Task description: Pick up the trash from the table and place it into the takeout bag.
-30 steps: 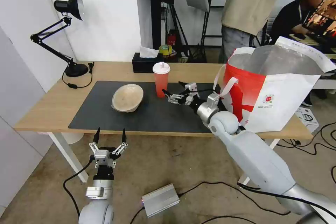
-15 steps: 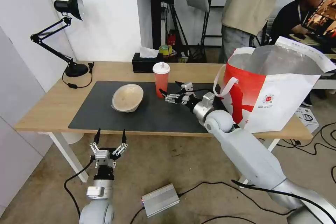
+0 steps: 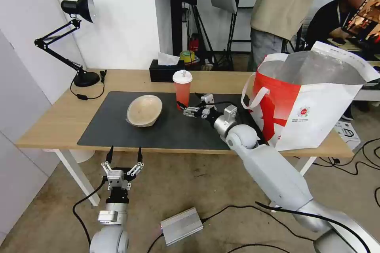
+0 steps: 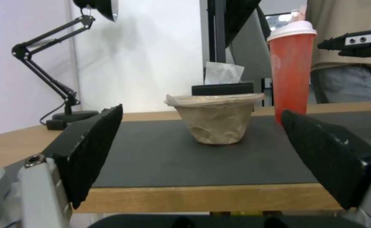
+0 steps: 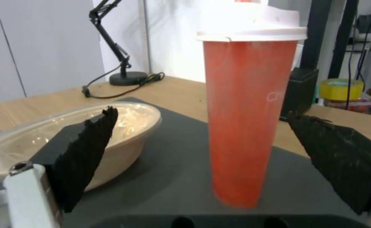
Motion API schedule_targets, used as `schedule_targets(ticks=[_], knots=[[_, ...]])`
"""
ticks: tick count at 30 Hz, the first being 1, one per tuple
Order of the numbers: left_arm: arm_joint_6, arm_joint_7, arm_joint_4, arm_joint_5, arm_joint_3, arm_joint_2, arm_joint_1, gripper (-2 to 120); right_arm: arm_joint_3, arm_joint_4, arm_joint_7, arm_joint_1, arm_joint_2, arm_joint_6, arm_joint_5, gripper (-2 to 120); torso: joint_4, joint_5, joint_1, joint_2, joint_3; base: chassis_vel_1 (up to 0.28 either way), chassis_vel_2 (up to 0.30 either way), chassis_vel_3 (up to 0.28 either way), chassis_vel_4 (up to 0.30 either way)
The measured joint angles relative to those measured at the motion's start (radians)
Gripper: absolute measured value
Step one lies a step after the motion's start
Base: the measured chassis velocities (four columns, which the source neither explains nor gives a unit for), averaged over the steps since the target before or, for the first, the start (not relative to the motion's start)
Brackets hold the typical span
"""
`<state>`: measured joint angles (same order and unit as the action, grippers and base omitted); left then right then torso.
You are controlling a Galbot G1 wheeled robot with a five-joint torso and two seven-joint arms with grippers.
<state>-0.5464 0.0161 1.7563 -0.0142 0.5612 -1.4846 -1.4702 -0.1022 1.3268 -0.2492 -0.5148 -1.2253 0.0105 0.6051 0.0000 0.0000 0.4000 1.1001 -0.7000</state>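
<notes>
Right hand (image 3: 190,104), fingers spread open, sits at frame centre just beside the upright red cup (image 3: 182,89) on the tabletop (image 3: 51,120). Left hand (image 3: 123,157), also open, hangs lower left.

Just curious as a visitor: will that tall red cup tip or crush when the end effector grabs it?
The red cup is tall and narrow-based, so a sideways nudge could probably tip it. Its thin translucent wall may flex if squeezed. The right end effector, open, faces its middle, which likely limits tipping.
</notes>
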Motion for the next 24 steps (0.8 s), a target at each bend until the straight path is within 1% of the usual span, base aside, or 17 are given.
schedule_targets(ticks=[11, 24], knots=[[0.0, -0.001, -0.008, -0.003, -0.009, 0.016, 0.013, 100, 0.021, -0.046, -0.017, 0.001, -0.029, -0.021, -0.032, 100, 0.0, 0.0001, 0.0, 0.0, 0.0, 0.0, 0.0, 0.0, 0.0], [0.002, -0.002, -0.023, 0.001, -0.021, 0.014, 0.017, 100, 0.035, -0.081, -0.028, 0.003, -0.051, -0.036, -0.048, 100, 0.0, 0.0, 0.0, 0.0, 0.0, 0.0, 0.0, 0.0, 0.0]])
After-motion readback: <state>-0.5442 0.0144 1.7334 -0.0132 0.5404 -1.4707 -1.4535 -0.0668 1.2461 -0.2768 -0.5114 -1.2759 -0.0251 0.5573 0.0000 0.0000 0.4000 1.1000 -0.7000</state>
